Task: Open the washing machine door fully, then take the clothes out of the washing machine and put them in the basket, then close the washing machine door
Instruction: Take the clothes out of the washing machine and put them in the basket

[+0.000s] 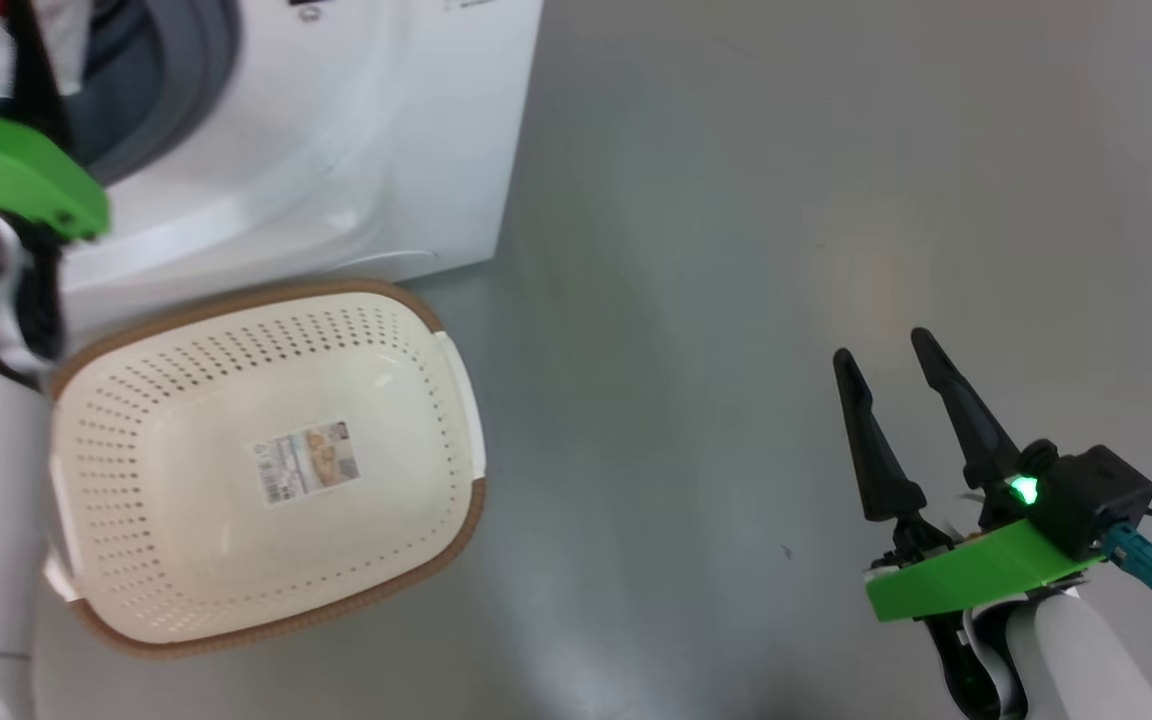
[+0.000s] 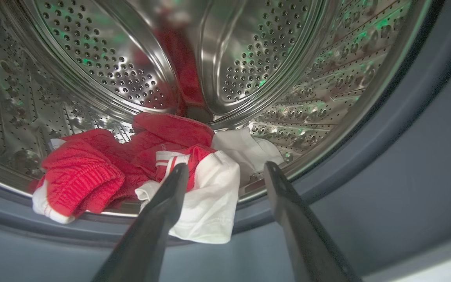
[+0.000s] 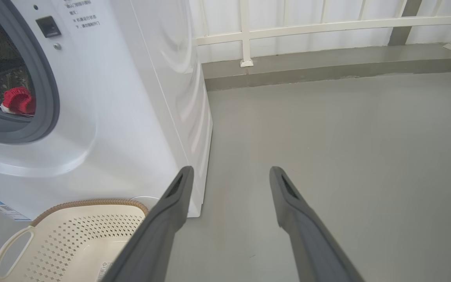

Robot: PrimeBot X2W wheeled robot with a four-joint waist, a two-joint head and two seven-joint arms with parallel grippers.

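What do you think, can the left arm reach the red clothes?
Probably yes. The left gripper is open at the mouth of the washing machine, right in front of the clothes, and nothing looks to be in between.

You're looking into a drum (image 2: 249,51) of mirror-bright perforated steel. The clothes (image 2: 88,176) are cloth: red ribbed knit and smooth white fabric. The seal (image 2: 405,149) looks like matt grey rubber. The machine (image 3: 131,117) has a glossy white shell. The basket (image 1: 136,430) is smooth cream plastic with a brown woven-look rim and a paper label (image 1: 308,462). The floor (image 1: 736,300) is smooth grey with a faint sheen.
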